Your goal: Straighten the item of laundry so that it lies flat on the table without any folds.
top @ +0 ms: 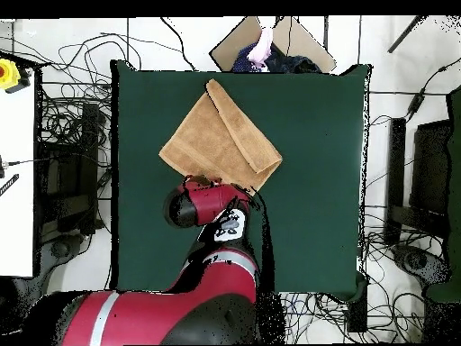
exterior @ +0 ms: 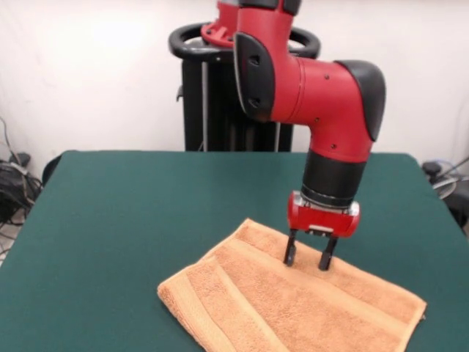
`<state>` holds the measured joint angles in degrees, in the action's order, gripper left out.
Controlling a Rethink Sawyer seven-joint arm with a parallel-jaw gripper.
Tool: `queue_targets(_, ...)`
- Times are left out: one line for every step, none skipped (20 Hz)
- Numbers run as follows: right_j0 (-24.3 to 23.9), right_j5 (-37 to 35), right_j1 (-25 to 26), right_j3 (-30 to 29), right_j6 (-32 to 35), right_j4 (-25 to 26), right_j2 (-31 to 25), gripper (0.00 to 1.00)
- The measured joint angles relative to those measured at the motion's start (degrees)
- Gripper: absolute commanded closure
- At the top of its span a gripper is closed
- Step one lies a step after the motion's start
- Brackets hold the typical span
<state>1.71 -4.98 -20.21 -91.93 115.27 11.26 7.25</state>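
The orange-tan towel point(exterior: 293, 308) lies on the dark green table point(exterior: 132, 220) at its near right part, set at a slant. Its left edge looks thick and doubled, with band stripes running beside it. My gripper point(exterior: 308, 258) points straight down with its fingers apart, open, and the tips touch the towel near its far edge. It holds nothing. In the overhead view the towel point(top: 221, 135) lies near the table's point(top: 315, 198) upper edge, with a strip folded over along one side. The red arm point(top: 205, 203) hides most of the gripper there.
The black pedestal point(exterior: 220, 95) stands behind the table's far edge. Cables point(top: 72, 135) lie on the floor around the table. A brown board with dark things point(top: 270, 45) sits just past the table edge next to the towel. A white bench point(top: 16, 180) stands at one side.
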Motion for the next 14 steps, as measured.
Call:
queue_targets(-0.4, 0.0, 0.0, 0.0, 0.0, 0.0, -0.4, 0.0)
queue_targets(-0.8, 0.0, -0.1, 0.0, 0.0, 0.0, -0.7, 0.0)
queue_targets(-1.3, -0.1, -0.1, 0.0, 0.0, 0.0, -1.0, 0.0)
queue_targets(-1.8, -0.1, -0.2, 0.0, 0.0, 0.0, -1.5, 0.0)
queue_targets(-2.1, -0.2, -0.2, 0.0, 0.0, 0.0, -1.8, 0.0)
queue_targets(-2.4, -0.3, -0.3, 0.0, 0.0, 0.0, -2.0, 0.0)
queue_targets(-2.9, -0.8, -0.4, 0.0, 0.0, 0.0, -2.6, 0.0)
queue_targets(-3.5, -1.3, -0.5, 0.0, 0.0, 0.0, -3.1, 0.0)
queue_targets(-3.8, -1.7, -0.6, 0.1, 0.0, 0.0, -3.4, 0.0)
queue_targets(-4.8, -3.0, -0.7, 0.3, 0.0, 0.0, -4.4, 0.0)
queue_targets(-5.4, -4.0, -0.8, 0.6, 0.0, 0.0, -5.1, 0.0)
queue_targets(-5.8, -4.8, -0.8, 0.8, 0.0, 0.0, -5.5, 0.0)
queue_targets(-6.2, -5.6, -0.8, 1.0, 0.0, 0.0, -5.9, 0.0)
queue_targets(-6.6, -6.5, -0.9, 1.3, 0.0, 0.0, -6.3, 0.0)
